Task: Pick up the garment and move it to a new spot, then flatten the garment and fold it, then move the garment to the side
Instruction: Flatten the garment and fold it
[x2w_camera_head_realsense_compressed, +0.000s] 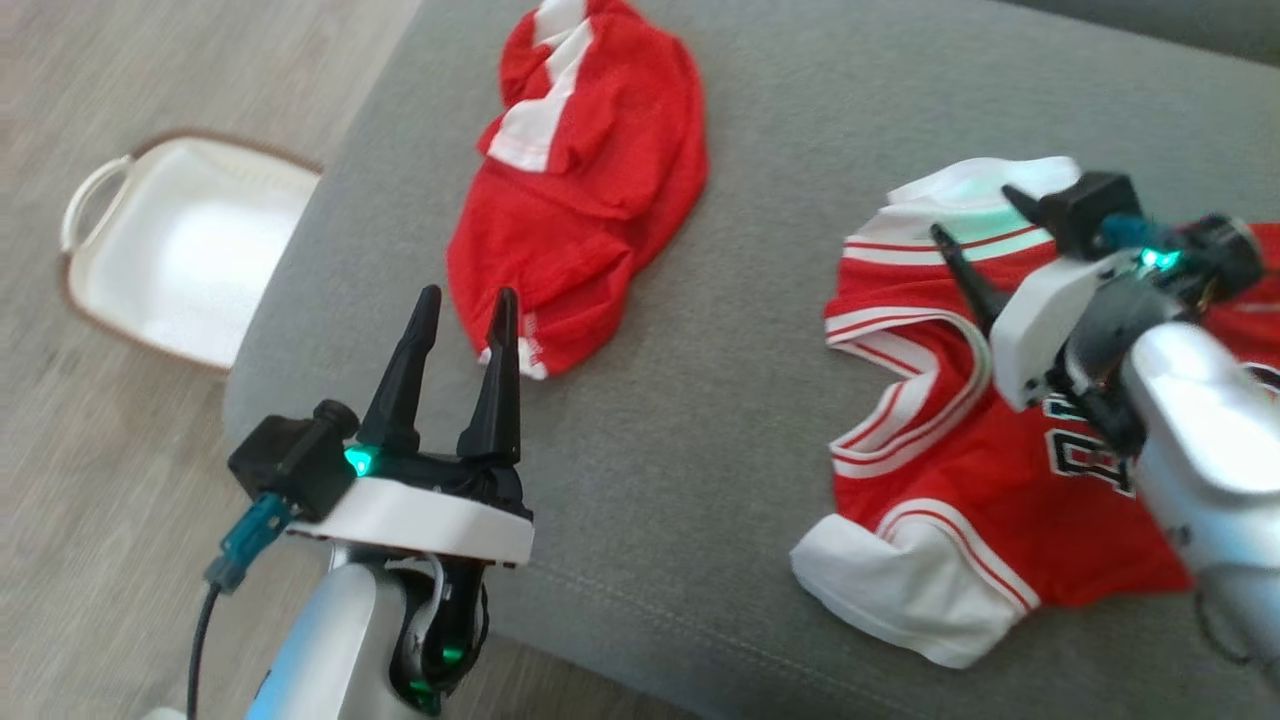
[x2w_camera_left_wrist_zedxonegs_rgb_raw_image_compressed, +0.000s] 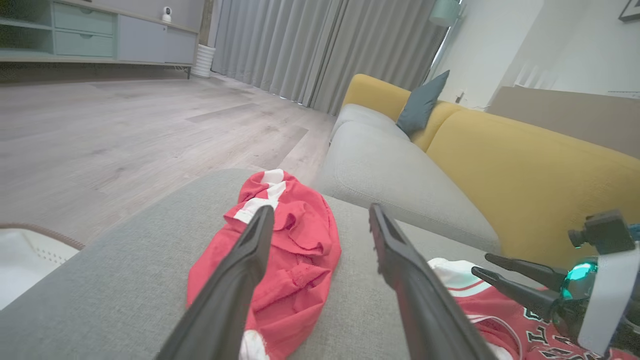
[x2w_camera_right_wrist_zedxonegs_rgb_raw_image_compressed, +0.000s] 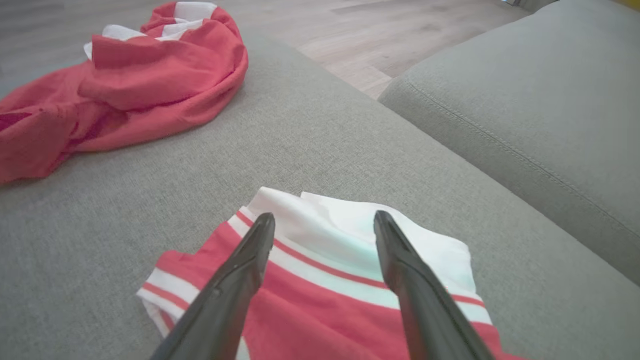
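Observation:
A crumpled red garment (x2w_camera_head_realsense_compressed: 580, 190) with white patches lies at the far middle of the grey cushion (x2w_camera_head_realsense_compressed: 700, 420). A red jersey (x2w_camera_head_realsense_compressed: 960, 480) with white trim and dark lettering is spread at the right. My left gripper (x2w_camera_head_realsense_compressed: 468, 300) is open and empty, its tips just short of the crumpled garment's (x2w_camera_left_wrist_zedxonegs_rgb_raw_image_compressed: 290, 255) near hem. My right gripper (x2w_camera_head_realsense_compressed: 972, 212) hovers open over the jersey's (x2w_camera_right_wrist_zedxonegs_rgb_raw_image_compressed: 325, 300) white band, holding nothing. In the wrist views the left gripper (x2w_camera_left_wrist_zedxonegs_rgb_raw_image_compressed: 321, 210) and right gripper (x2w_camera_right_wrist_zedxonegs_rgb_raw_image_compressed: 324, 217) both show spread jaws.
A white basket (x2w_camera_head_realsense_compressed: 190, 250) sits on the wood floor left of the cushion, whose edge drops off at the left and front. A second grey seat (x2w_camera_left_wrist_zedxonegs_rgb_raw_image_compressed: 390, 170), a yellow sofa back (x2w_camera_left_wrist_zedxonegs_rgb_raw_image_compressed: 525, 175) and a blue pillow (x2w_camera_left_wrist_zedxonegs_rgb_raw_image_compressed: 422, 102) lie beyond.

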